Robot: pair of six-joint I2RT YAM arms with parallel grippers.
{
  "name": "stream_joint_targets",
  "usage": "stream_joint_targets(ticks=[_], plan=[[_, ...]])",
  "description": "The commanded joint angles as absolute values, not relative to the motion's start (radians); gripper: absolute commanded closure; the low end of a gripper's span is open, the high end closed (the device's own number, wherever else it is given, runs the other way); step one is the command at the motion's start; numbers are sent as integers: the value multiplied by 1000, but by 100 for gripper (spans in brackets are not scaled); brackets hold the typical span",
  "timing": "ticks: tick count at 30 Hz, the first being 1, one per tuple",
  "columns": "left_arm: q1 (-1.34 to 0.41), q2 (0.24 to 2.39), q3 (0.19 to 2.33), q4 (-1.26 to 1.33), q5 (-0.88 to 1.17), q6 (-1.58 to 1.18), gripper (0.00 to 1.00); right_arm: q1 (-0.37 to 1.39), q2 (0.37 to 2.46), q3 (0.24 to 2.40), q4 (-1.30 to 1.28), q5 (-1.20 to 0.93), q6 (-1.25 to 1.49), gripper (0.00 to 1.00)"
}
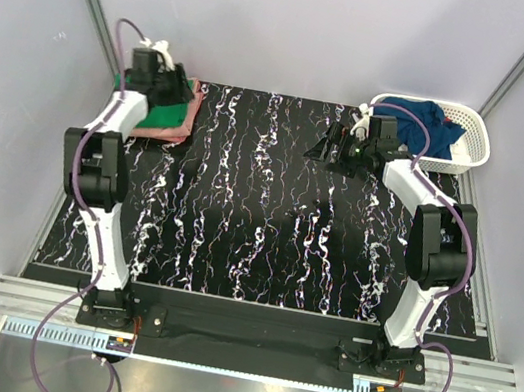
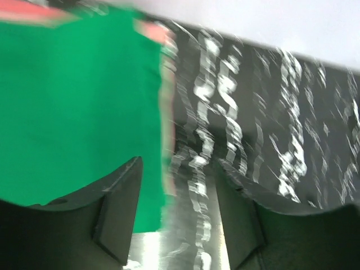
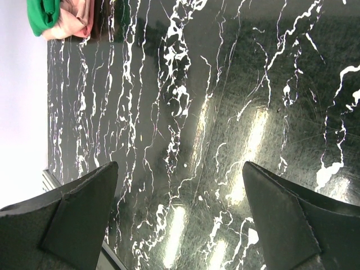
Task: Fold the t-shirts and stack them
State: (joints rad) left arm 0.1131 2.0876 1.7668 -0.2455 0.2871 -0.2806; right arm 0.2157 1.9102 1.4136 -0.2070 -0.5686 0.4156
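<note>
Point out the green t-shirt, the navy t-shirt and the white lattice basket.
green t-shirt [image 2: 73,107]: left wrist view, middle of its flat top face.
navy t-shirt [image 1: 424,131]: top external view, middle of the bunched cloth.
white lattice basket [image 1: 482,148]: top external view, its right-hand wall.

White links joined black joint housings on left arm [image 1: 101,218] and right arm [image 1: 415,304], purple cable [image 1: 121,27] ran along each, black camera housing [image 1: 148,64] sat at each wrist, black base blocks [image 1: 106,303], fingers [image 3: 79,219] were matte black, wedge-shaped.
</note>
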Motion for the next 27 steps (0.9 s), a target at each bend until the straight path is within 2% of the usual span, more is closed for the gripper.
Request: stream_joint_targets(ticks=[1,7,16,20,27], plan=[[68,2063,1666,-144,310,-288,45,215,1855,1408,-178,-586,416,0],[58,2054,1546,-112,316,-290,48,216,1818,1385,-184,-577,408,0],[-8,1901,1600,-231,413,-282,48,215,1783,1374,-224,-538,419,0],[-90,1729,1569,-327,383,-275,46,215,1701,1353,-270,-511,431,0],[-195,1387,1367,-362,440,-285,43,215,1517,1336,-385,-515,408,0]])
